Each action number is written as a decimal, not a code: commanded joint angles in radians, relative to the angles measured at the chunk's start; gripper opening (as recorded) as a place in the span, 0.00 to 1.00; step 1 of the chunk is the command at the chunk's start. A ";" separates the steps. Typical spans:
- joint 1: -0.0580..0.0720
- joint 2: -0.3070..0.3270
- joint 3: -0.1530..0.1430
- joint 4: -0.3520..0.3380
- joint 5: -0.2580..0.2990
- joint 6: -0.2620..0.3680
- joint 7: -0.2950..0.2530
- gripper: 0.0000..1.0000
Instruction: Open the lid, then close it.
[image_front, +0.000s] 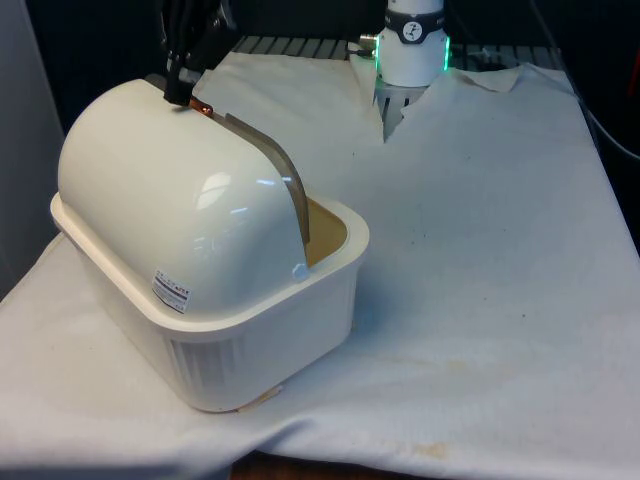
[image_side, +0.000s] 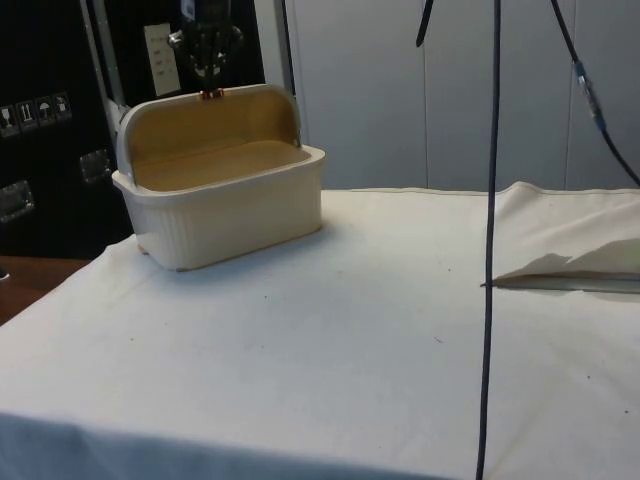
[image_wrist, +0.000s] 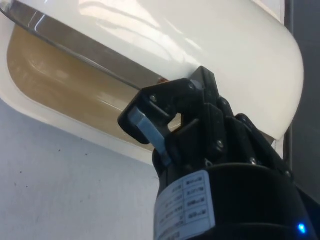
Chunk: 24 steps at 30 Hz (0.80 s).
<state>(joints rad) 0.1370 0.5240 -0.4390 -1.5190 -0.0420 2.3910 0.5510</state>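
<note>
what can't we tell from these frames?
- Front view: bread box turns its domed lid to the camera, hiding most of the inside.
- Side view: whether the gripper actually clamps the copper handle; too small.
- Wrist view: the handle, covered by the fingers.

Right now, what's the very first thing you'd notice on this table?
The big cream bread box on the white cloth, at the front view's left. Its rounded lid is rolled back, showing a tan inside. The black gripper sits at the lid's top, by a small copper handle.
</note>
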 joint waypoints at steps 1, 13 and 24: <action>-0.001 0.003 0.000 0.004 0.004 0.003 0.005 0.00; -0.001 -0.003 0.009 0.012 0.028 -0.037 0.007 0.00; 0.000 0.006 0.026 0.010 0.038 -0.079 0.012 0.00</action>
<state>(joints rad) 0.1410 0.5310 -0.4200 -1.5070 -0.0170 2.3160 0.5660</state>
